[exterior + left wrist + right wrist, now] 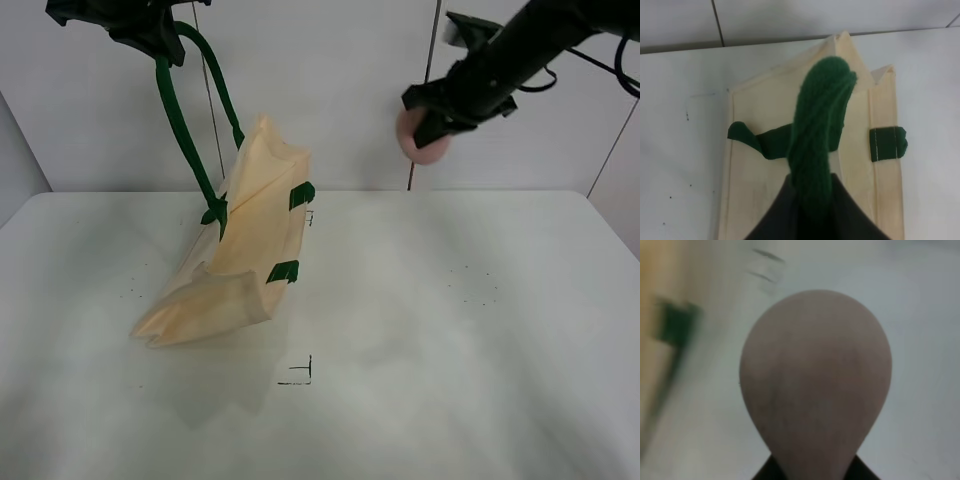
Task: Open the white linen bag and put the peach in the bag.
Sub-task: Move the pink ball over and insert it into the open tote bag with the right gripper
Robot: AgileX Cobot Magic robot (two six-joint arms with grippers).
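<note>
Peach [815,385] fills your right wrist view, held high above the worktop [450,330] and well apart from the white linen bag [250,240]. The bag's mouth looks barely parted (it hangs slack, lower end sagging on the worktop), so a release now would likely glance off the cloth and roll away. Your right fingers [450,105] are clenched on the peach; your left fingers [785,220] are clamped on one green handle [817,135], holding the bag up.
</note>
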